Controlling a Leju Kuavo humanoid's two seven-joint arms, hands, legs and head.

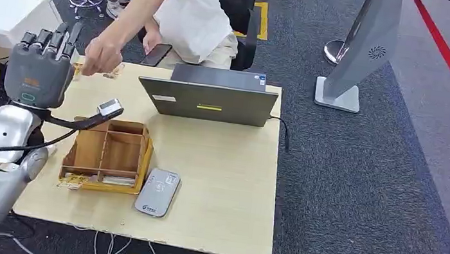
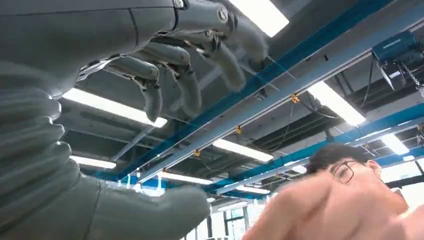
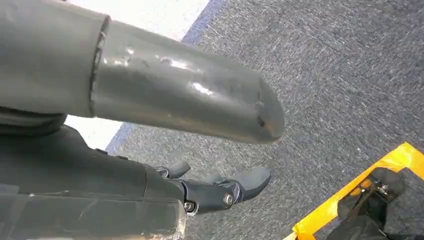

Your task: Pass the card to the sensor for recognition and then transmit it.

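Card (image 1: 112, 73), small and hard to make out, appears pinched in a person's hand (image 1: 101, 55) over the table's (image 1: 222, 185) far left edge, likely the handover. Beside it, the robot's left hand (image 1: 40, 69) stands raised, fingers apart, empty; the right hand (image 3: 220, 192) hangs empty, fingers loose. The reader (image 1: 157, 192) lies near the front edge beside a wooden box (image 1: 86, 152), with bare tabletop to the right.

You've got light wood table (image 1: 215, 184), tan organizer (image 1: 109, 155), grey sensor (image 1: 157, 192), grey laptop (image 1: 209, 99), dark speckled carpet (image 1: 364, 183).
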